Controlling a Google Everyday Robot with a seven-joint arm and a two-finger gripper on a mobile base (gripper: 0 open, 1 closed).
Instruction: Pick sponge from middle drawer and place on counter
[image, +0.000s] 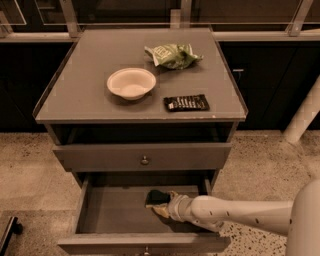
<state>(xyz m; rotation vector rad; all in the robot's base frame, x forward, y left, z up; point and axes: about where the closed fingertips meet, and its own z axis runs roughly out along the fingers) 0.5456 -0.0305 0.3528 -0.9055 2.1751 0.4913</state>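
The middle drawer (100, 220) is pulled open low in the camera view. The sponge (156, 196), dark green on top with pale yellow foam under it, lies inside toward the back right of the tray. My gripper (164, 204) reaches into the drawer from the right on the white arm (240, 216) and is right at the sponge, touching or around it. The counter (90, 100) is the grey cabinet top above.
On the counter stand a white bowl (131, 83), a light green snack bag (172, 54) and a flat black wrapper (186, 103). The drawer above (144, 160) is closed. A white post (305, 115) stands at the right on the speckled floor.
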